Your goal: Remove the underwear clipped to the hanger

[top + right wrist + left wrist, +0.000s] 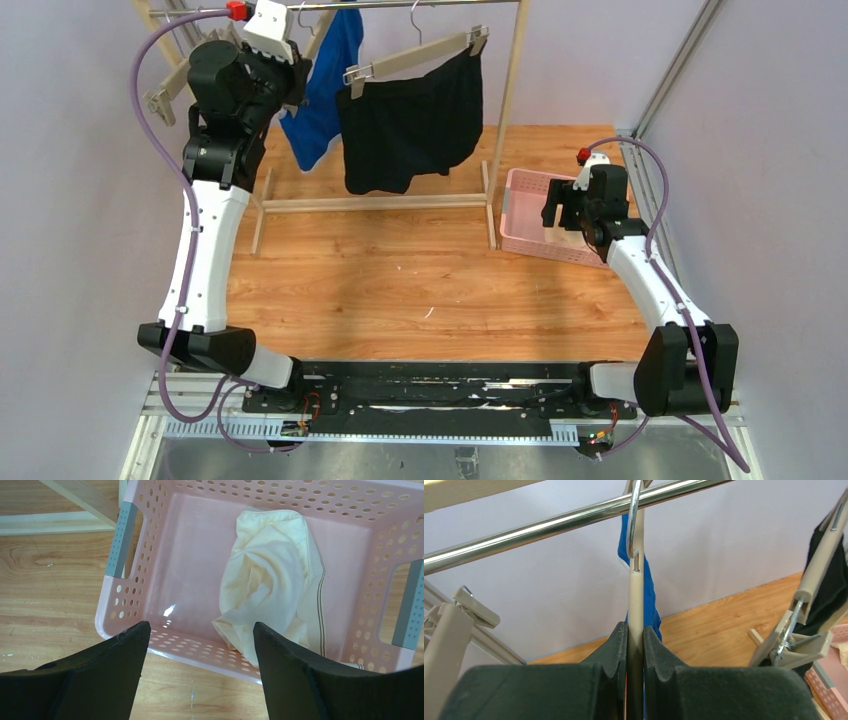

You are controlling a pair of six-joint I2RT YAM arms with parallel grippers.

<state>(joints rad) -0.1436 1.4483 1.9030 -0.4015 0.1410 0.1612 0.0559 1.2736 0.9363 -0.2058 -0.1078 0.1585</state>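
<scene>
Fingers (614, 650) of the left gripper (635, 630) pinched shut on the beige hanger (636, 595), seen edge-on. Blue brief (651, 605) hangs behind it, black brief (410, 125) clipped alongside; cream brief (265, 575) lies in the pink basket (150, 555). Right gripper (197, 630) spread wide above it. Risk, we judge: a tug with the clip unreleased drags the hook off the rail (549, 525) — or stretches the cloth.

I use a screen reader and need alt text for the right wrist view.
The right gripper hangs open above a pink basket that stands on the wooden table. A crumpled cream brief lies inside the basket, toward its right side. A wooden rack foot shows at top left.
</scene>
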